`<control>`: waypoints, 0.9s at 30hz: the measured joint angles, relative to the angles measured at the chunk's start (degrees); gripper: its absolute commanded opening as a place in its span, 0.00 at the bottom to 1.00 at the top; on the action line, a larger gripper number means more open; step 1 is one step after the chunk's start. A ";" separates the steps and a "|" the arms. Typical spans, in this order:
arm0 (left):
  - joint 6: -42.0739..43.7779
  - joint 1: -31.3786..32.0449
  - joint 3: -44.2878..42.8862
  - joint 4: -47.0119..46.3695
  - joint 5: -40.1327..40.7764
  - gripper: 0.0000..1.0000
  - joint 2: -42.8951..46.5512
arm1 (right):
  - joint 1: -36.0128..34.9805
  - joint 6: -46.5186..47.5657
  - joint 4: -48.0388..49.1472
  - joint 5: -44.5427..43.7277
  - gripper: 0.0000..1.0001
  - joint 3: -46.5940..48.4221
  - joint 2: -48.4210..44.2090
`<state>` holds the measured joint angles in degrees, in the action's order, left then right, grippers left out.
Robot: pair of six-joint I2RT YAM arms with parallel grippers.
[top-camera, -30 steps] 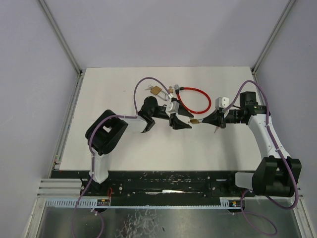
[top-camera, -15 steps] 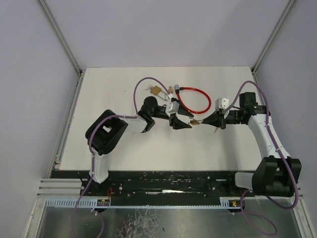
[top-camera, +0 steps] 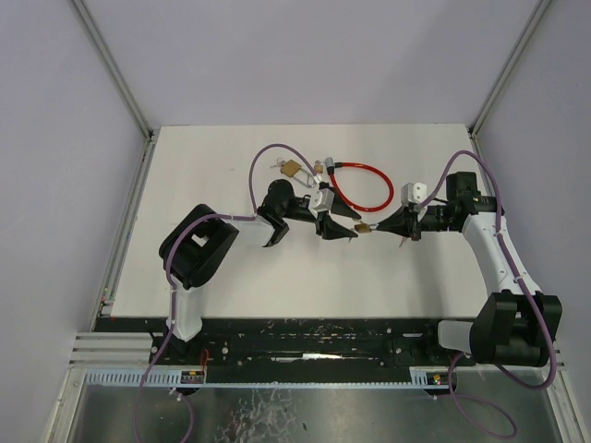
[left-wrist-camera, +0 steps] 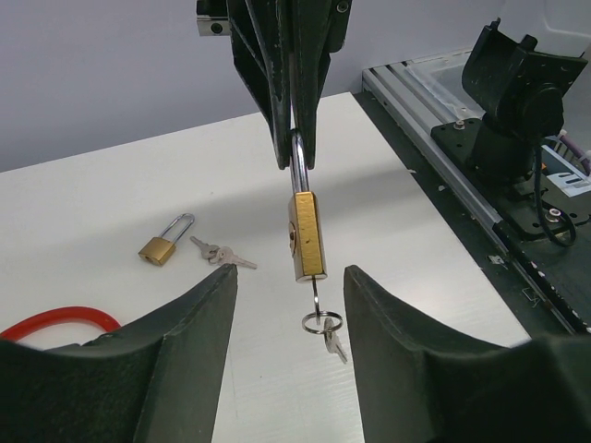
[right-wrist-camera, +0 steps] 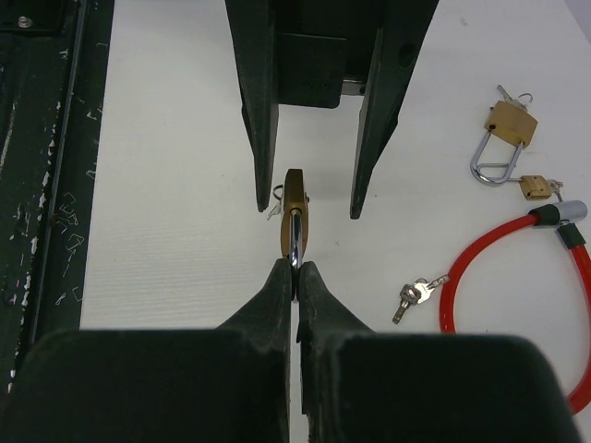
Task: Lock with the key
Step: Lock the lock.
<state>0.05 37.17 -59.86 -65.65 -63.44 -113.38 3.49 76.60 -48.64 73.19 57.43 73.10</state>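
A brass padlock (left-wrist-camera: 307, 235) hangs by its steel shackle from my right gripper (right-wrist-camera: 296, 268), which is shut on the shackle and holds the lock above the table. A key sits in the lock's bottom end, with a key ring (left-wrist-camera: 323, 323) and a second key dangling from it. My left gripper (left-wrist-camera: 291, 277) is open, one finger on each side of the lock's lower end and touching neither it nor the key. In the top view the padlock (top-camera: 362, 225) lies between the left gripper (top-camera: 353, 225) and the right gripper (top-camera: 379, 225) at mid-table.
A red cable lock (top-camera: 365, 185) lies behind the grippers. A second brass padlock (left-wrist-camera: 159, 247) with loose keys (left-wrist-camera: 222, 254) lies on the table further back. Another pair of keys (right-wrist-camera: 416, 295) lies beside the red cable. The table's near rail (left-wrist-camera: 462, 175) runs along the front edge.
The right gripper and its padlock have stayed in place, by the left gripper's open fingers. The left arm has hardly moved.
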 measured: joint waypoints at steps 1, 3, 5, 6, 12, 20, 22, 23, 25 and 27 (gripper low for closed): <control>-0.02 0.00 0.00 0.00 -0.02 0.47 0.00 | 0.00 0.02 0.00 0.00 0.00 0.00 0.00; -0.07 0.00 0.00 0.00 -0.13 0.46 0.00 | 0.00 0.02 0.00 0.00 0.00 0.00 0.00; -0.24 0.00 -0.02 0.00 -0.33 0.44 0.00 | 0.00 0.02 0.00 0.00 0.00 0.00 0.00; -0.37 0.00 -0.02 -0.04 -0.46 0.44 0.00 | 0.00 0.04 0.00 0.00 0.00 0.00 0.00; -1.53 0.44 -0.24 -0.28 -0.79 0.39 -0.07 | -0.02 0.17 0.00 0.00 0.00 0.00 0.00; -2.43 1.38 -1.20 -0.28 -1.09 0.15 -0.57 | -0.44 0.17 0.00 0.00 0.00 0.00 0.07; -2.67 1.42 -1.42 -0.17 -1.22 0.06 -0.57 | -0.63 0.17 -0.07 0.00 0.00 0.00 0.15; -2.58 1.36 -1.44 0.04 -1.09 0.04 -0.57 | -0.70 0.17 -0.44 0.00 0.00 0.00 0.15; -2.10 1.29 -1.57 0.68 -1.03 0.00 -0.59 | -0.81 0.22 -0.44 -0.07 0.00 0.02 0.17; -1.46 1.31 -1.90 1.51 -1.03 0.00 -0.59 | -0.81 0.20 -0.57 -0.15 0.00 0.02 0.17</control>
<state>-1.41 38.48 -61.76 -64.14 -64.47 -113.97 2.68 76.79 -49.21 73.03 57.45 73.28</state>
